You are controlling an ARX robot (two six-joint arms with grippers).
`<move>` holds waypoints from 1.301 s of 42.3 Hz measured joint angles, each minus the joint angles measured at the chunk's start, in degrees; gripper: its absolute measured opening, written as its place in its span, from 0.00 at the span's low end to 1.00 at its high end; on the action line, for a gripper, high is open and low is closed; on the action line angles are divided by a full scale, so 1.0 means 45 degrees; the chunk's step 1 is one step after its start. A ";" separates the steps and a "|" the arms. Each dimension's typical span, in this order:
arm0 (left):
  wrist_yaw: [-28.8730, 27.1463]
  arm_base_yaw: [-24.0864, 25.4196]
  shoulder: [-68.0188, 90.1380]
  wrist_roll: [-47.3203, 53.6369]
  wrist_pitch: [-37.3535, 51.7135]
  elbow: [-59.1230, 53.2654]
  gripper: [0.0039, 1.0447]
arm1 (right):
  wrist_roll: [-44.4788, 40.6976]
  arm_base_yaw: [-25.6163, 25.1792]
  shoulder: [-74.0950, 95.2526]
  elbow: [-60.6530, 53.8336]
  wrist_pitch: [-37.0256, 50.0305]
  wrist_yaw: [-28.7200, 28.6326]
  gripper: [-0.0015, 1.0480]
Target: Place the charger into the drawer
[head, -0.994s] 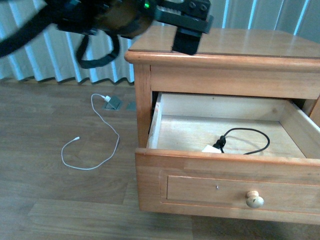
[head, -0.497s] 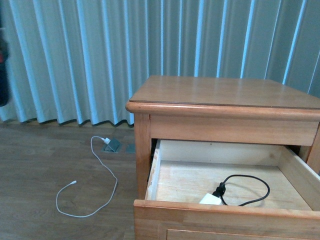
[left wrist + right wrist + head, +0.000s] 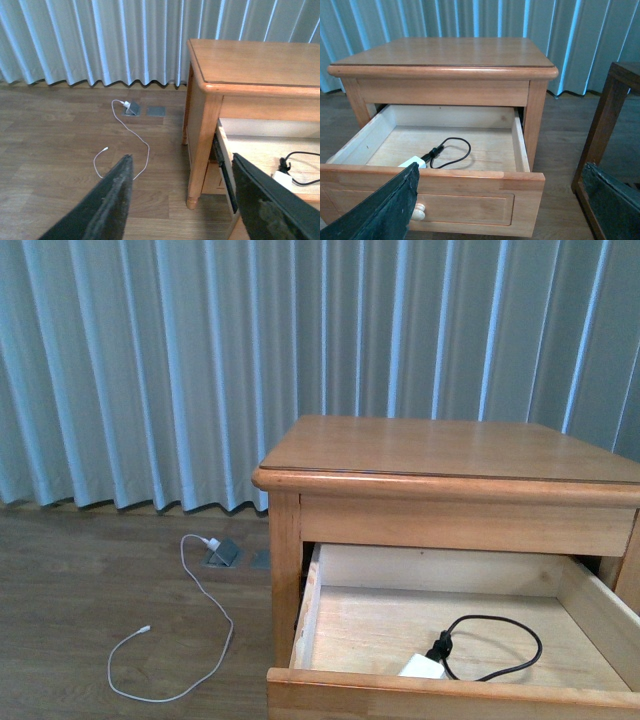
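Since the charger (image 3: pixel 423 668) lies inside the open drawer (image 3: pixel 440 569), its white block close to the front wall and its black lead looped flat on the pale wood behind it, the placing looks done. What remains is mostly a matter of not undoing it.

The likeliest slip, as I judge it, is a reach back into the drawer that hooks the loop and drags the block up over the front edge. A second is mistaking the white cable (image 3: pixel 215 600) on the floor for the task's thing; it lies well apart from the nightstand (image 3: pixel 440 445) and should be left alone. If the drawer is to be pushed shut, a hard shove could send the block sliding, though no part of the lead hangs over the rim to be pinched. A dark wooden frame (image 3: pixel 600 125) stands near the nightstand on the right arm's side, and a careless swing could strike it.

Neither arm shows in the front view. The left tool (image 3: pixel 181 156) hangs over the floor off the nightstand's side, fingers spread wide and holding nothing, with the white cable below and beyond it. The right tool (image 3: pixel 500 167) faces the drawer front from above, also wide and empty, apart from the wood; one finger crosses the knob (image 3: pixel 420 212) in its picture.
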 joint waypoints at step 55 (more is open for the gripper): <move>0.7179 0.7344 -0.7567 0.0180 -0.3181 -0.4289 0.04 | 0.0000 0.0005 -0.0005 -0.0010 0.0000 0.0010 0.92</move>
